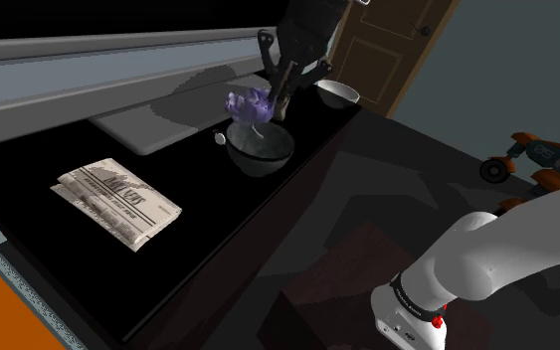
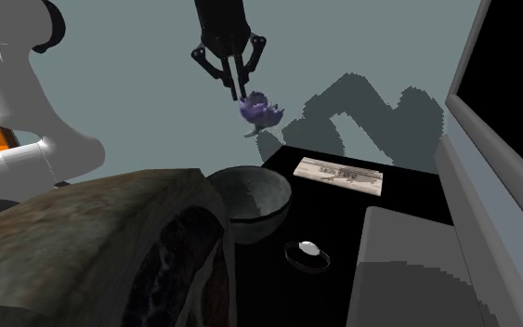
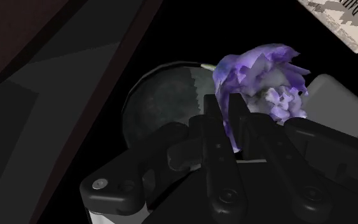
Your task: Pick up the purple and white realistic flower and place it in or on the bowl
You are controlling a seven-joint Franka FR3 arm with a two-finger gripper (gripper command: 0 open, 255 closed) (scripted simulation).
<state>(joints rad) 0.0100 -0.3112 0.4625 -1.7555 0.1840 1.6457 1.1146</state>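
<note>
- The pincer [image 1: 280, 91] is all but closed, its two fingers [image 3: 212, 121] clamped on the purple and white flower [image 1: 251, 104]. In the wrist view they pinch it low down, so the bloom juts out to one side of them instead of hanging straight beneath.
- The flower is in the air, clear of the black table [image 1: 198, 234]. It is probably carried this high so that it can pass over the rim of the bowl [image 1: 261, 149] without catching.
- The dark grey bowl stands upright and looks empty. In the shoulder view the flower hangs just above its far-left rim. In the wrist view the bowl's hollow lies under the fingers, while the bloom overlaps the rim on the side toward the newspaper [image 1: 116, 202].
- My reading is that the carry is nearly done. What remains is a small shift to bring the bloom over the hollow, then lowering and letting go.
- Because the bloom sits off to one side of the fingers, a release from here might drop it on the rim and let it tip outward.
- The newspaper lies flat, well apart from the bowl, toward the shoulder view's left and nearer.
- A small white dish [image 1: 337, 92] stands apart from the bowl, to the right and farther off.
- A low grey slab [image 1: 153, 129] lies near the bowl on its far-left side.
- None of these three rises into the way down.
- The table's edge runs not far from the bowl on the shoulder view's right. A flower that bounced out that way could go over, so a low, gentle release seems wise.
</note>
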